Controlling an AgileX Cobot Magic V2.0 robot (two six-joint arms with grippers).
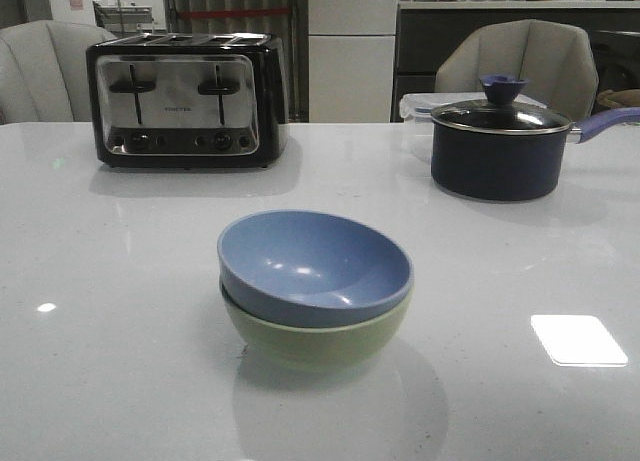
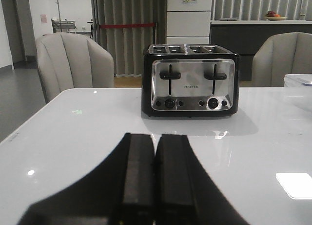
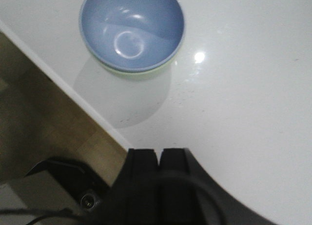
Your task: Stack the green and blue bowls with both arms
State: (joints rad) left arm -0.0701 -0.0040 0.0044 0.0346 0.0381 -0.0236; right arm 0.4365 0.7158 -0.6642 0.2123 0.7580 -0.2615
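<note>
There, the glossy white desk (image 1: pixel 120 361) carried a black-and-chrome toaster (image 1: pixel 185 101) at the back left and a dark lidded pot (image 1: pixel 497 141) at the back right, with grey chairs (image 1: pixel 520 61) beyond it. The blue bowl (image 1: pixel 314 266) sat nested in the green bowl (image 1: pixel 320 339) near the desk's front middle. Both tools were well apart from the stack, the left tool (image 2: pixel 155 176) and the right tool (image 3: pixel 159 173) each pressed closed on nothing.

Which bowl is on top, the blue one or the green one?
The blue bowl is on top. It sits nested inside the green bowl, tilted a little, so only the green one's outer side shows beneath it, resting on the table.
</note>
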